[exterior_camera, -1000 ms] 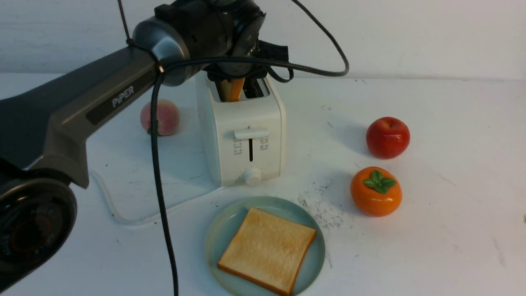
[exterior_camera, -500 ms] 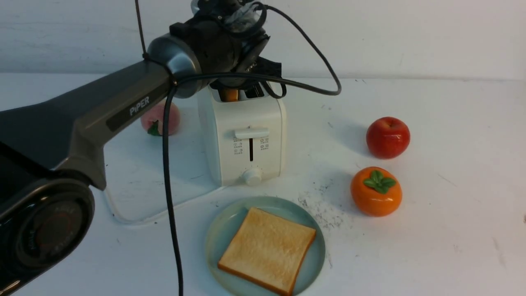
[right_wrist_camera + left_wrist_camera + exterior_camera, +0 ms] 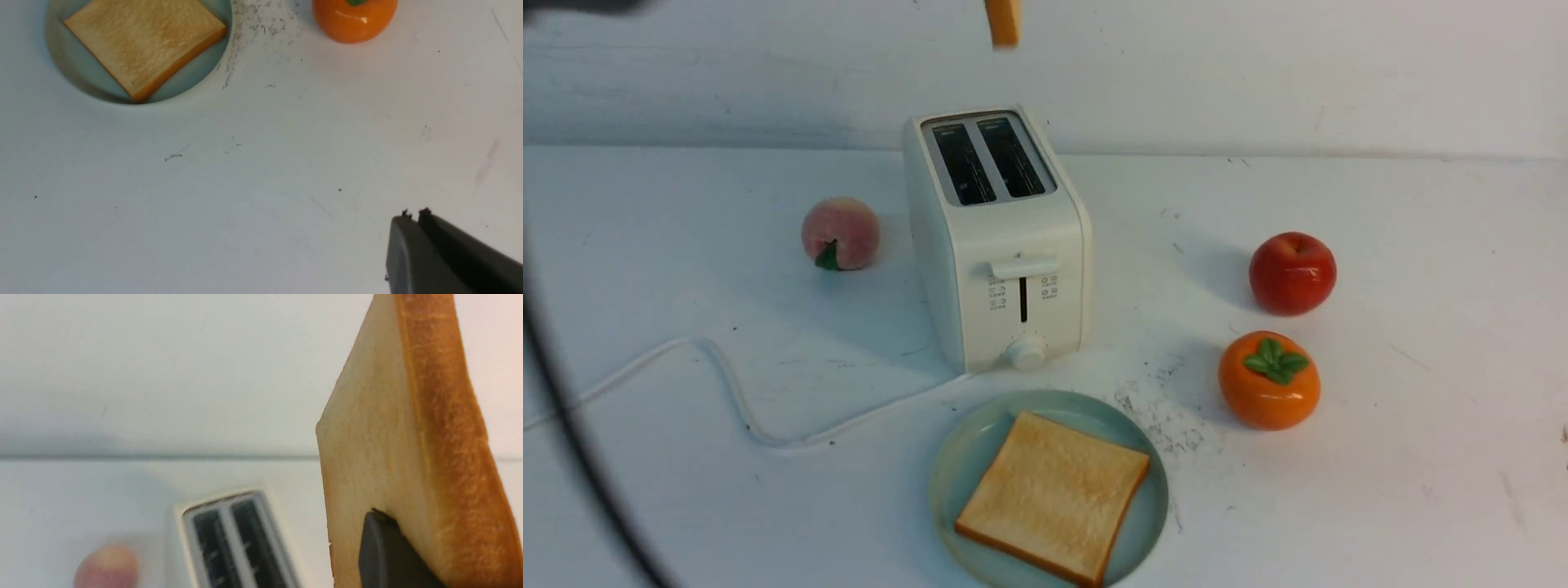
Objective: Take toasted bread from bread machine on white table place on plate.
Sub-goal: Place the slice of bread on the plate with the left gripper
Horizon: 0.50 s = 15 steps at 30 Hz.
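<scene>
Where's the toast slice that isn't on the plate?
That toast slice hangs at the top edge of the front view, above the bread machine and its empty slots, clamped in the left gripper.

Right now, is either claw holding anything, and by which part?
The left gripper holds a slice of toast, pinched across its flat faces near one edge, high above the toaster. The right gripper is shut on nothing.
</scene>
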Motion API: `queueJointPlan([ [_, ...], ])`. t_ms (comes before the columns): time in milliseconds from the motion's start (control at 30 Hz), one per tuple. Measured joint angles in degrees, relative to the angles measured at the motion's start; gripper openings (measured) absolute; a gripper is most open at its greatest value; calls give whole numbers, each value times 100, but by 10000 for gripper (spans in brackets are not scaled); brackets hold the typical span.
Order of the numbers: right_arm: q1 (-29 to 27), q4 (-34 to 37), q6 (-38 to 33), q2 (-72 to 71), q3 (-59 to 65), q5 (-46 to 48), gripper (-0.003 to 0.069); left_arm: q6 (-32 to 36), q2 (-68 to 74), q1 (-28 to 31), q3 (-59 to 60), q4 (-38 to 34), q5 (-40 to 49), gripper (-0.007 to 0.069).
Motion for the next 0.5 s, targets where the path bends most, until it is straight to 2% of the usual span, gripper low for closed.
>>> queueJointPlan([
  [133, 0, 0, 0, 0, 0, 0, 38, 446, -1030, -468, 10, -394, 663, 114],
  [267, 0, 0, 0, 0, 0, 0, 44, 1046, -1669, -627, 725, -1266, 1690, 114],
  [367, 0, 17, 0, 0, 0, 0, 46, 1227, -1830, -641, 1766, -1901, 1806, 114],
  [433, 0, 17, 0, 0, 0, 0, 48, 1280, -1804, -643, 2790, -2342, 1461, 114],
  [500, 0, 17, 0, 0, 0, 0, 50, 1284, -1765, -643, 3280, -2535, 1231, 114],
])
